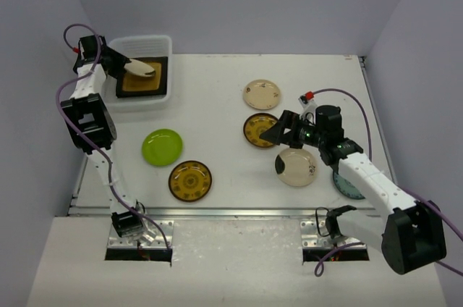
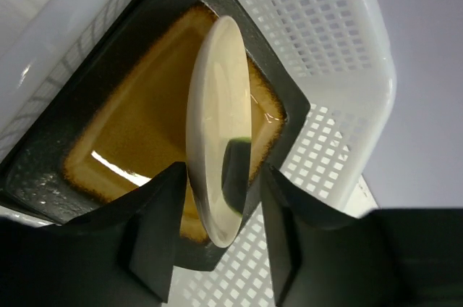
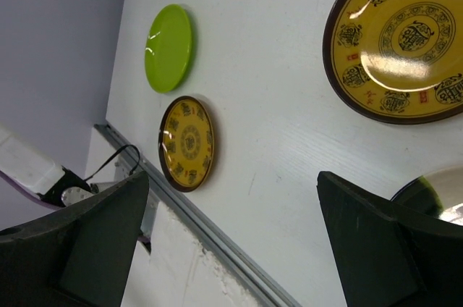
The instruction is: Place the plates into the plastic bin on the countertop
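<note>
Looking down my left gripper (image 2: 221, 173), I see its jaws partly apart around a cream plate (image 2: 217, 104) that stands on edge between them; whether they pinch it I cannot tell. Beneath it the mustard-centred square plate (image 2: 137, 126) lies inside the plastic bin (image 2: 325, 32). My right gripper (image 3: 231, 177) gapes wide above the countertop (image 3: 275, 126), beside a brown-yellow patterned plate (image 3: 398, 39).

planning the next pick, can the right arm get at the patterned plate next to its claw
Probably yes: the right claw hangs open at the edge of the patterned plate, which lies flat on the countertop with nothing on it.
</note>
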Tool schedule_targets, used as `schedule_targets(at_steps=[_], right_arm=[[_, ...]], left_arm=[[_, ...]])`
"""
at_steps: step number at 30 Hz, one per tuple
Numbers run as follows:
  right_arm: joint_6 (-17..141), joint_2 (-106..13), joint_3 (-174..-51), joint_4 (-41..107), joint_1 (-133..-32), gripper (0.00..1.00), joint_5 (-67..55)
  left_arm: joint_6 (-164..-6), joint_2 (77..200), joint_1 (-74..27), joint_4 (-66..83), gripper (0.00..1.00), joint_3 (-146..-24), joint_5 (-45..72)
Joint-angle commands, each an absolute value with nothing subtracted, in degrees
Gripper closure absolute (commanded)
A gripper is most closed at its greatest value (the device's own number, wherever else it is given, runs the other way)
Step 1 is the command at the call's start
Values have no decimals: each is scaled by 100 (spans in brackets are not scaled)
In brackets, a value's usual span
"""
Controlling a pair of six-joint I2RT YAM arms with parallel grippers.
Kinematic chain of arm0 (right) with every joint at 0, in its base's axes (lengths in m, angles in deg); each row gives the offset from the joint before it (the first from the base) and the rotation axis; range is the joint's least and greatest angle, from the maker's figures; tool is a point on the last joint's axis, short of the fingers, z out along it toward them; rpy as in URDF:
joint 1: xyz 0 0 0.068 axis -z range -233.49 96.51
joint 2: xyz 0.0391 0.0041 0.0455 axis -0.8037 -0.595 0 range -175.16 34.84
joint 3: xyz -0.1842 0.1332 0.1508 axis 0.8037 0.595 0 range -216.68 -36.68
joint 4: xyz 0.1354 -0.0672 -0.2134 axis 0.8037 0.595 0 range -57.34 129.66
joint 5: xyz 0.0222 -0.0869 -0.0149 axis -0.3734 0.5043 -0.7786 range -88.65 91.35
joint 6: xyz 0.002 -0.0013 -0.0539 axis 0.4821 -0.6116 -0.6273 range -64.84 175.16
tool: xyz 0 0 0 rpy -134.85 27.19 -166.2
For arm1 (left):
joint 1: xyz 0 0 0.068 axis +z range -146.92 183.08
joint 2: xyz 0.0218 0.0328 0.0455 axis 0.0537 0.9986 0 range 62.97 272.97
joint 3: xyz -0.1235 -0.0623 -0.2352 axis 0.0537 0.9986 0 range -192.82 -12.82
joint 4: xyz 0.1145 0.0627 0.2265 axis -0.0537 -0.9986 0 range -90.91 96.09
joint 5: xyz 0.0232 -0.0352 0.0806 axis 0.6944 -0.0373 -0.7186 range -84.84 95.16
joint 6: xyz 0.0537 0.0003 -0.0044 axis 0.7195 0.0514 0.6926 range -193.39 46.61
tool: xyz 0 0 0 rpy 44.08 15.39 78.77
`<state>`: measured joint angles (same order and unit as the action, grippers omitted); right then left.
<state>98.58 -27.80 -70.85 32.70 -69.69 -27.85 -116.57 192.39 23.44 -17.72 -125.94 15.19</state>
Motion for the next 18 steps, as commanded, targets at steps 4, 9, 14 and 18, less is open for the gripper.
schedule_targets(at_steps=[4, 9, 14, 18], right_arm=[[9380, -4114, -7949, 3688, -7724, 1, -2829], [9472, -4993, -8517, 3680, -8511, 1, -2539], [9659, -5690, -8871, 3382, -9119, 1, -2394], [9741, -6505, -9330, 3304, -9602, 1, -2519]], left_arm=[[-11636, 19194, 2389, -1843, 0, -12627, 1709], [-11449, 19314, 2384, -2354, 0, -12766, 1612], [-11314, 19077, 2391, -2579, 0, -12596, 1386], [-11233, 18173, 2376, -2526, 0, -12249, 1383]])
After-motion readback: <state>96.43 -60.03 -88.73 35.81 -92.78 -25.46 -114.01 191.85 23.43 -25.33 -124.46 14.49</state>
